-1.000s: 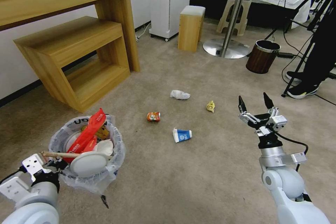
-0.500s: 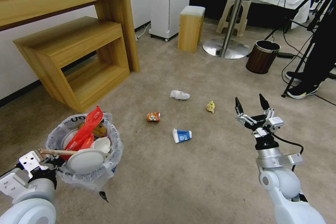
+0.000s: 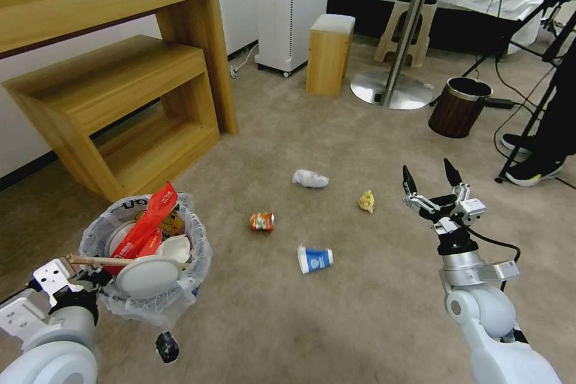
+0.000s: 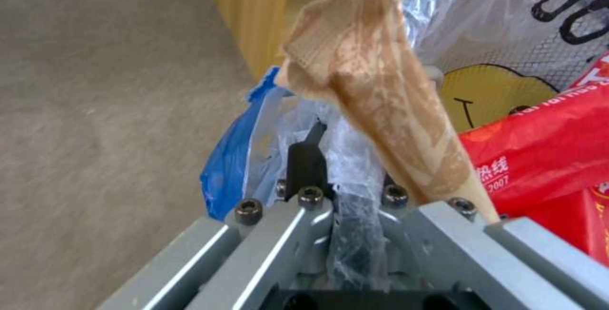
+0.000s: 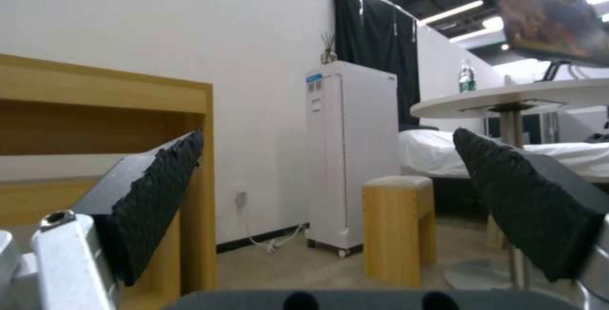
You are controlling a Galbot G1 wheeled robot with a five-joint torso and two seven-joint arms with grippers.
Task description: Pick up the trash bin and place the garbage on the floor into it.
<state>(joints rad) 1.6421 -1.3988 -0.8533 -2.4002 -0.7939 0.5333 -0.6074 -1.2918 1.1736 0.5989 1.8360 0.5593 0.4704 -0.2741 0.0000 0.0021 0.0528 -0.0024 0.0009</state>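
Observation:
The trash bin, lined with a translucent bag, hangs at the lower left with my left gripper shut on its near rim. In the left wrist view the fingers pinch the bag-covered rim. A red wrapper, a wooden stick and white slippers fill it. On the beige floor lie a white tissue, a yellow wad, an orange can and a blue-white cup. My right gripper is open in the air right of the yellow wad, nothing between its fingers.
A wooden desk with a low shelf stands at the left. Farther back are a white cabinet, a wooden stool, a round table's pedestal and a brown wood-grain bin. Tripod legs and a person's shoe are at the right.
The whole picture has shifted: the camera moved, so the floor litter sits lower and nearer. The held bin rose slightly at first; both arms keep nearly the same pose.

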